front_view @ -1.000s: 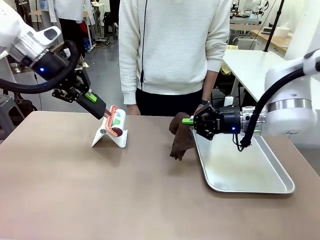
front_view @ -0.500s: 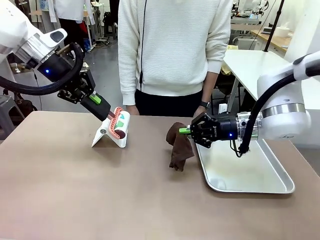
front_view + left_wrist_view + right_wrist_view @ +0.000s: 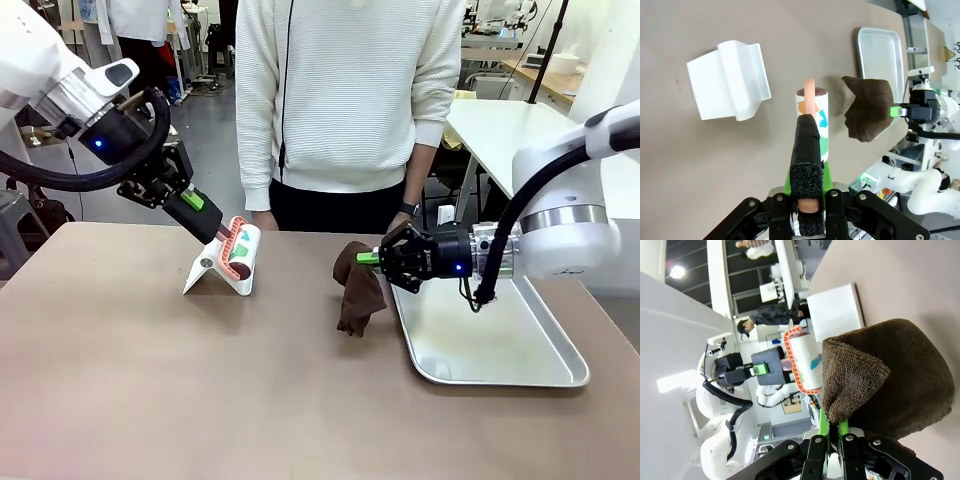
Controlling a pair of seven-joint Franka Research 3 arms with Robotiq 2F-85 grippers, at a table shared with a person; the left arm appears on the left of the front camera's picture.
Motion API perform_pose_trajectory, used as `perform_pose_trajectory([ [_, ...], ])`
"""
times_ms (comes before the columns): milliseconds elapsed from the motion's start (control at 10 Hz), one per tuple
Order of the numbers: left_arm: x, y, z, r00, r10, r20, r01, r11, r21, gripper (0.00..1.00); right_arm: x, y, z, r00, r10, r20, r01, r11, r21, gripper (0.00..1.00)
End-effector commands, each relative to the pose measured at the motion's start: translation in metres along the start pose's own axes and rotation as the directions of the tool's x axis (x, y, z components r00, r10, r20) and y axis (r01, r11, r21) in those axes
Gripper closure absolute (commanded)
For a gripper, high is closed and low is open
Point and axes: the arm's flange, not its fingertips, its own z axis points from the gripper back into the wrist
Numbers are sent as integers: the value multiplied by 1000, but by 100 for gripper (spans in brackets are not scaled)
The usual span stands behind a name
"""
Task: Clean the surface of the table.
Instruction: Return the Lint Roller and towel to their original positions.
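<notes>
My left gripper point(image 3: 207, 217) is shut on the salmon handle of a white lint roller point(image 3: 241, 249), which it holds tilted in the air just over the white stand point(image 3: 214, 276). In the left wrist view the lint roller point(image 3: 815, 117) hangs clear of the stand point(image 3: 729, 80), with the gripper point(image 3: 807, 150) clamped on the handle. My right gripper point(image 3: 372, 258) is shut on a brown cloth point(image 3: 358, 292) that dangles over the brown table point(image 3: 200, 400), its bottom close to the top. The right wrist view shows the cloth point(image 3: 890, 375) pinched in the gripper point(image 3: 832, 427).
A shiny metal tray point(image 3: 500, 345) lies at the right, under my right arm. A person in a white sweater point(image 3: 340, 100) stands at the far edge, hands low behind the table. White-topped tables stand behind on the right.
My left gripper has barely moved, still holding the roller. My right gripper has carried the cloth slightly left, off the tray's edge.
</notes>
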Motion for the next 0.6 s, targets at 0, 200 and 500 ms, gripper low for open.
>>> perform_pose_trajectory([
  [0, 16, -17, -3, 997, 64, 33, -68, 992, 107, 78, 3, 6, -22, 994, -60, 89, 57, 998, 36, 93],
  [200, 31, -26, -15, 996, 74, 58, -83, 982, 168, 78, 10, 1, -22, 981, -147, 124, 146, 989, 15, 93],
  [500, 45, -25, -37, 994, 72, 77, -87, 973, 212, 78, 21, 2, -25, 987, -108, 116, 125, 980, -152, 93],
])
